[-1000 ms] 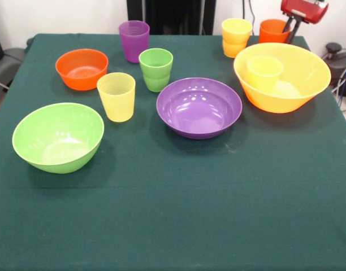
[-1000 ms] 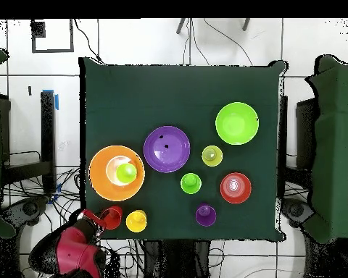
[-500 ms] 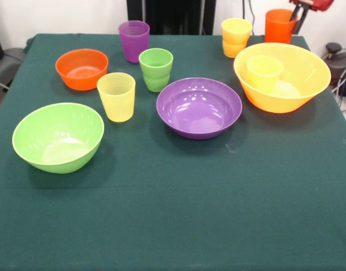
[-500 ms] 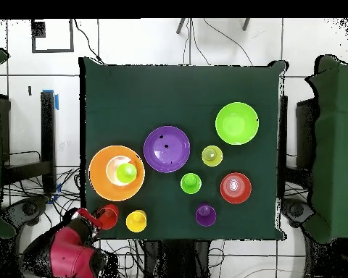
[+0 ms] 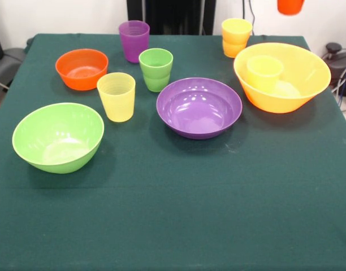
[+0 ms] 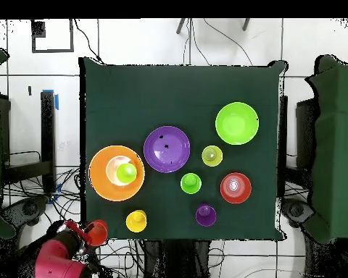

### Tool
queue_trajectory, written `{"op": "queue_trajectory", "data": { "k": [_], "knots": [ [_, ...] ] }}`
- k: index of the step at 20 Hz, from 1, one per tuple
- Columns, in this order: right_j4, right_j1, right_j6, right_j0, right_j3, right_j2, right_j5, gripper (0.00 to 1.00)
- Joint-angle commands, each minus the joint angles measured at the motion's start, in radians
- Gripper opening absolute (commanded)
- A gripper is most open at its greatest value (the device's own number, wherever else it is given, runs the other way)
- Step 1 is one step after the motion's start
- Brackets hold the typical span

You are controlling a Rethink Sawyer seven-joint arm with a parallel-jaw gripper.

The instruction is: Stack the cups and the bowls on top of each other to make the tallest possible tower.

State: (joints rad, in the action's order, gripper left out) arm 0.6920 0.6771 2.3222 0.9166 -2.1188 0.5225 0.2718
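orange cup point(image 5: 290, 6) hangs aloft; overhead alone shows arm point(image 6: 59, 259)

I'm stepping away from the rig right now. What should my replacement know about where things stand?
Gripper: carries the orange cup high, off the table's edge; its grip can't be made out.
Largest yellow-orange bowl: holds one yellow cup, the only stacking so far.
Loose on the table: purple bowl, lime green bowl, small orange bowl, four more cups.
Left: nearly the whole tower.
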Motion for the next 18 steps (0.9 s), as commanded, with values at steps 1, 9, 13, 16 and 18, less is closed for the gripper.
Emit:
{"op": "queue_trajectory", "data": {
  "k": [1, 9, 13, 16, 18],
  "knots": [
    [-0.088, 0.077, 0.172, 0.016, 0.076, 0.040, 0.213, 0.00],
    [-0.093, 0.077, 0.170, -0.019, 0.124, 0.063, 0.231, 0.00],
    [-0.109, 0.071, 0.132, -0.073, 0.169, 0.065, 0.266, 0.00],
    [-0.129, 0.066, 0.111, -0.096, 0.197, 0.076, 0.287, 0.00],
    [-0.134, 0.052, 0.098, -0.118, 0.203, 0.063, 0.265, 0.00]
  ]
}}
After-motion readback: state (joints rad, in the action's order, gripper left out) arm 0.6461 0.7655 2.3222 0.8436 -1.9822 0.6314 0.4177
